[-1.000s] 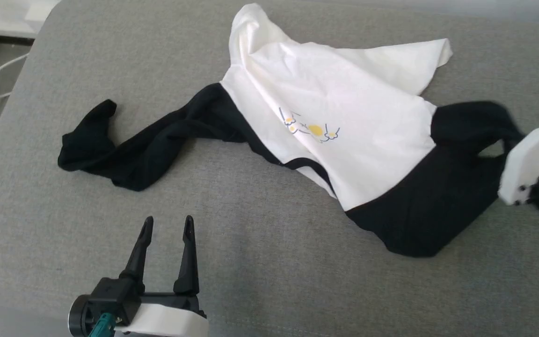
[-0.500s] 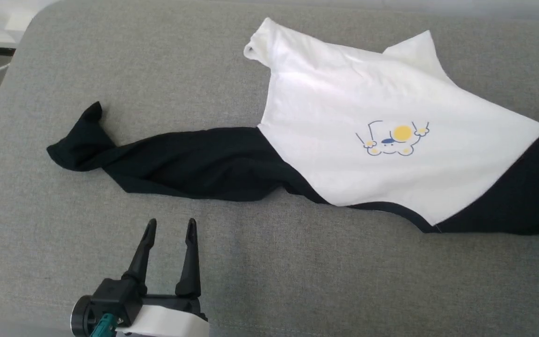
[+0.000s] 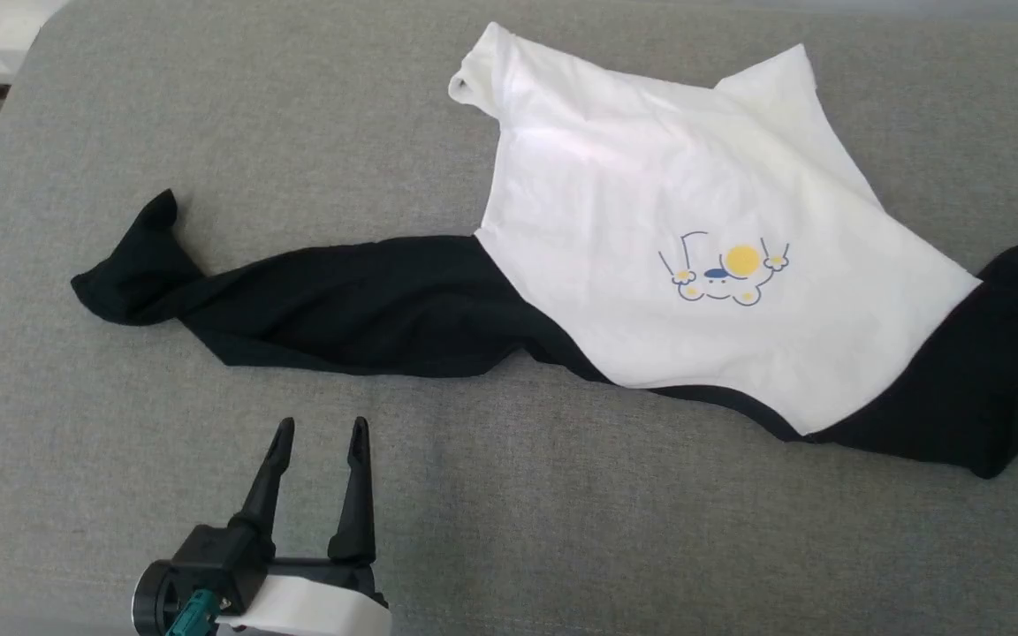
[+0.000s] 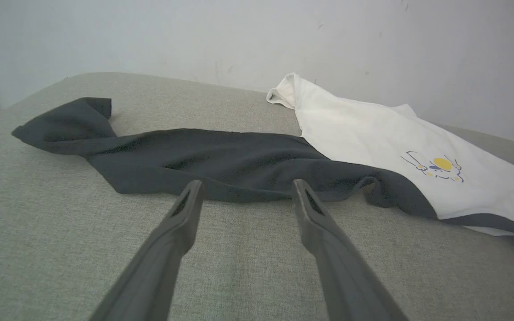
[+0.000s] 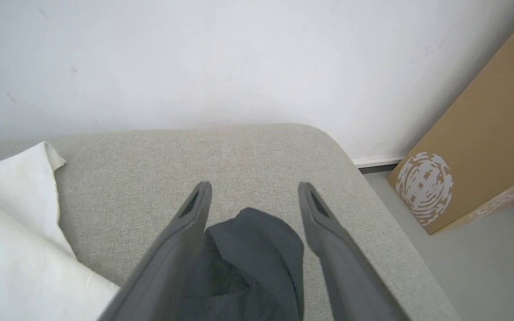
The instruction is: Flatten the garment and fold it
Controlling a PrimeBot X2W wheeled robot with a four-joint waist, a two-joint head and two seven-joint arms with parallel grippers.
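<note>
Pulled rightward, the garment (image 3: 650,203) is lying flatter, the right pincer (image 5: 253,186) is gaping empty above its right sleeve (image 5: 257,249), and the open, empty left pincer (image 3: 322,426) should be drawing the twisted left sleeve (image 3: 341,300) leftward.

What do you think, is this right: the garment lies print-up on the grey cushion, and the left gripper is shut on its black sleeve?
Not quite. The head view shows the left gripper open, short of the black sleeve. The garment does lie print-up on the grey cushion.

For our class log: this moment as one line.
soft white T-shirt, black sleeves: unfolded | left fingers: open, empty | right fingers: open, empty, above sleeve
</note>
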